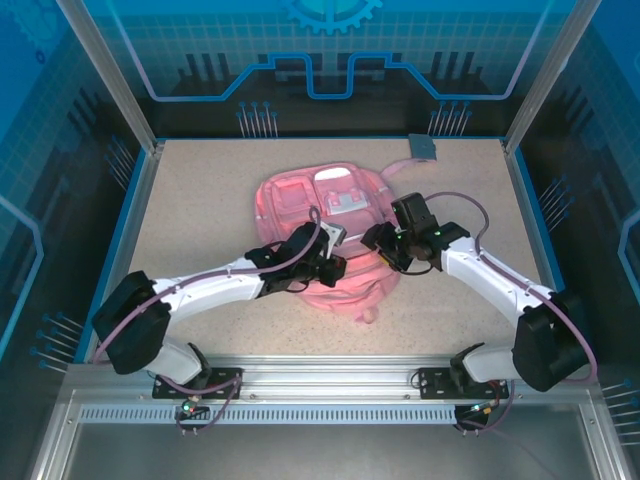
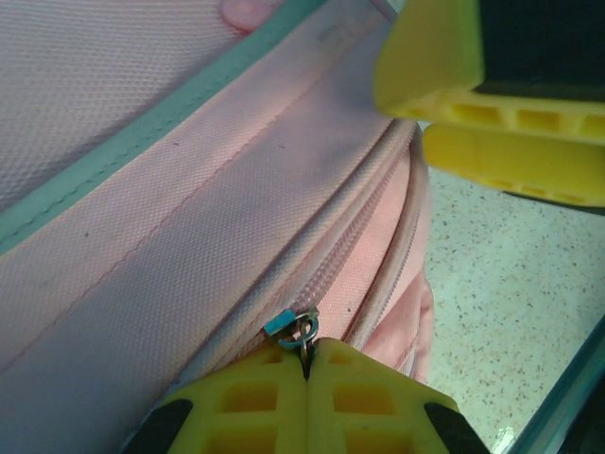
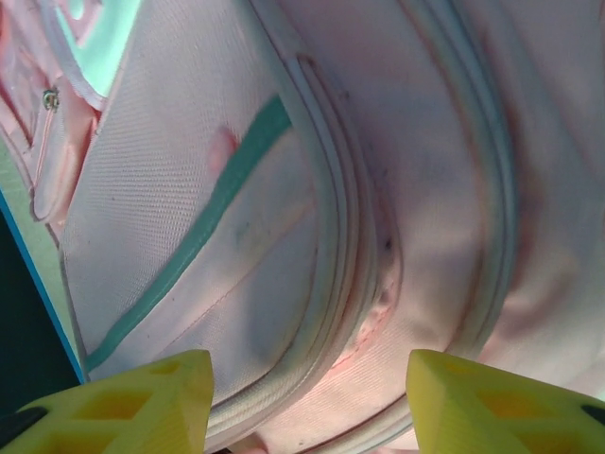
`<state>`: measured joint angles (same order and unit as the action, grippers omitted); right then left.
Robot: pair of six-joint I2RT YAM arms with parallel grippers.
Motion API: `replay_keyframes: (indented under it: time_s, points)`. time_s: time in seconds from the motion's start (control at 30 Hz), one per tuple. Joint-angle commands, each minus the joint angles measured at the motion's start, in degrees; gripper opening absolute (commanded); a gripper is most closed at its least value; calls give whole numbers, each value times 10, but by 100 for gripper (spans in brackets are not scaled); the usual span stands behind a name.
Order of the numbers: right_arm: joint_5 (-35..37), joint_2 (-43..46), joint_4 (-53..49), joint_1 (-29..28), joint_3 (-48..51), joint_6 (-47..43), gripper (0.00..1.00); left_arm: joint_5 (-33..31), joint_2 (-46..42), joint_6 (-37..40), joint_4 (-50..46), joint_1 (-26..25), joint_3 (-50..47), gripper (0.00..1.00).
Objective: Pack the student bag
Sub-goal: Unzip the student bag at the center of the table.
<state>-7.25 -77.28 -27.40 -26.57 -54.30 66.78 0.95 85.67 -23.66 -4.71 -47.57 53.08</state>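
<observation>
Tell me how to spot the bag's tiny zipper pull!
Find the big pink student bag on the table. Follow its zip to the shut yellow fingers of the left gripper. Pinched there is the zip pull: a small metal ring with a blue tab.

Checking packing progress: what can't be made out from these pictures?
Backpack contents: top view, its own fabric covers them.
Zipper pull tab: left wrist view, pinched inside the shut left end effector.
Grey item at the table far edge: top view, too small to identify.

Student bag (image 2: 189, 236): matt woven pink cloth; metal zip pull (image 2: 303, 331); smooth yellow plastic left fingers (image 2: 364, 397); speckled matt table (image 2: 510, 274).
</observation>
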Motion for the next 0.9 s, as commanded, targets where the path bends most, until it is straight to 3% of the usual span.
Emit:
replay_keyframes:
  time_s: [0.0, 0.13, 0.27, 0.47, 0.87]
  points:
    - [-8, -8, 13, 3, -10, 20, 54, 17, 15, -2, 34, -6, 32, 0]
    - [-23, -38, 23, 4, -16, 25, 47, 7, 11, -1, 20, -6, 33, 0]
    - [-16, -70, 17, 7, -31, 20, 32, -4, 4, 10, -9, -6, 36, 0]
    - [61, -73, -19, 13, -52, -17, 13, -61, -19, 53, -123, -5, 37, 0]
    - [93, -76, -40, 34, -69, -47, 9, -120, -109, 78, -217, 29, -21, 0]
